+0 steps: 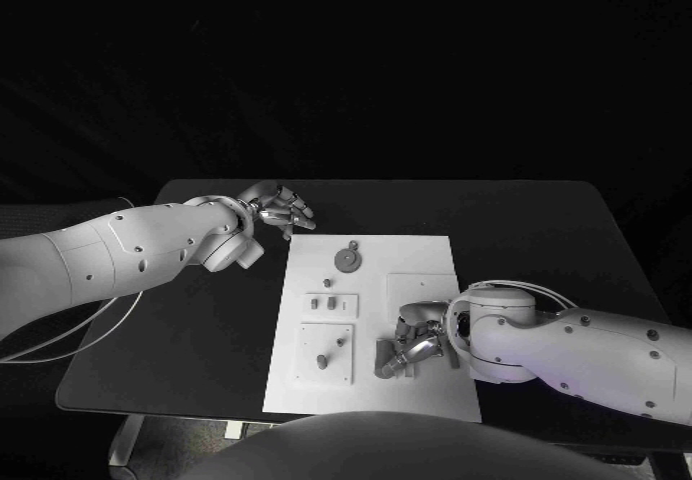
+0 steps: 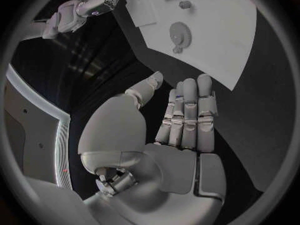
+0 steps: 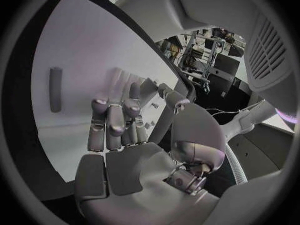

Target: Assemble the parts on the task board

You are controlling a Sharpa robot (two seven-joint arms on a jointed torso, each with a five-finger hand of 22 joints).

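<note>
Left hand (image 1: 278, 210) empty, fingers apart, beside task board (image 1: 418, 260); right hand (image 1: 411, 345) holding a grey block, over it.

A black table (image 1: 548, 230) spans the frame, its surface dark and matte, with a rounded far corner against blackness.

The right hand (image 1: 410, 345) is hovering low over the task board (image 1: 418, 255), blocking its near right part; bare table (image 1: 548, 220) is lying open beyond the board.
</note>
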